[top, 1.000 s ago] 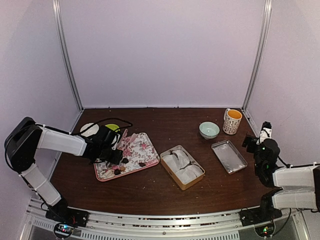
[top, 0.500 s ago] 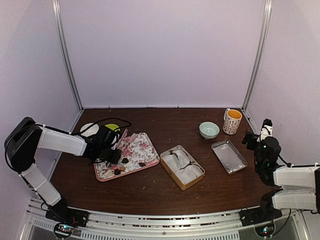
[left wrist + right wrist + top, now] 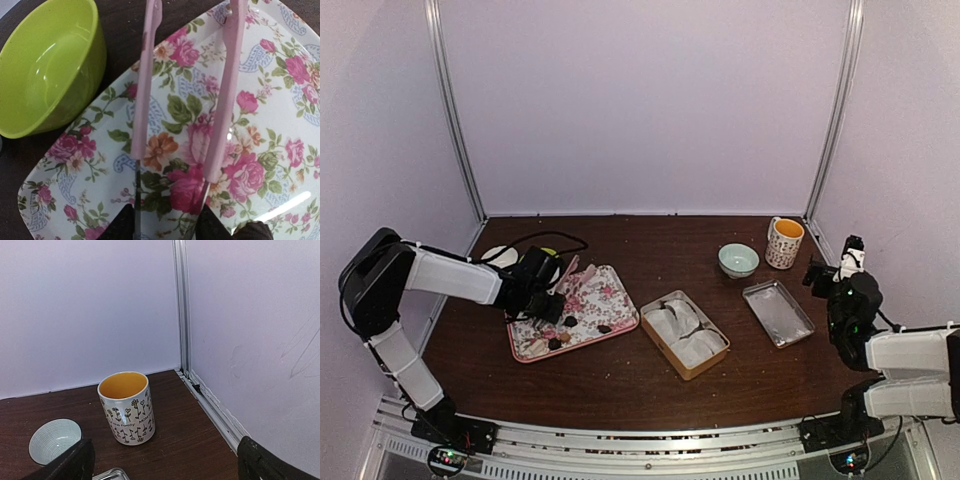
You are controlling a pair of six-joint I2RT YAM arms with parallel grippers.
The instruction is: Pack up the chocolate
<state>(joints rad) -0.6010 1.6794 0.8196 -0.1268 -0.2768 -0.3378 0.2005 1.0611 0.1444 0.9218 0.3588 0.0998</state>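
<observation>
- Since a second ago, the left arm's elbow has swung inward and its pincer point(image 3: 544, 292) has barely moved. It now covers more of the green bowl point(image 3: 50, 65).
- The right arm has scarcely shifted. Its pincer point(image 3: 165, 471) stands wide at the right edge.
- The left pincer clasps one pair of pink tongs point(image 3: 142, 100), the two arms spread over the one floral tray point(image 3: 595, 290).
- The chocolate point(image 3: 570, 322) lies along the tray's near edge, by the left edge of the counter. There are perhaps four dark lumps and one paler, though the view is too coarse for a sure count.
- One cardboard box point(image 3: 670, 361) holding white paper cups sits mid-counter.
- One metal tray point(image 3: 778, 313), one pale bowl point(image 3: 738, 260) and one mug point(image 3: 785, 243) are toward the far right corner.
- One white dish point(image 3: 495, 257) sits beside the green bowl.
</observation>
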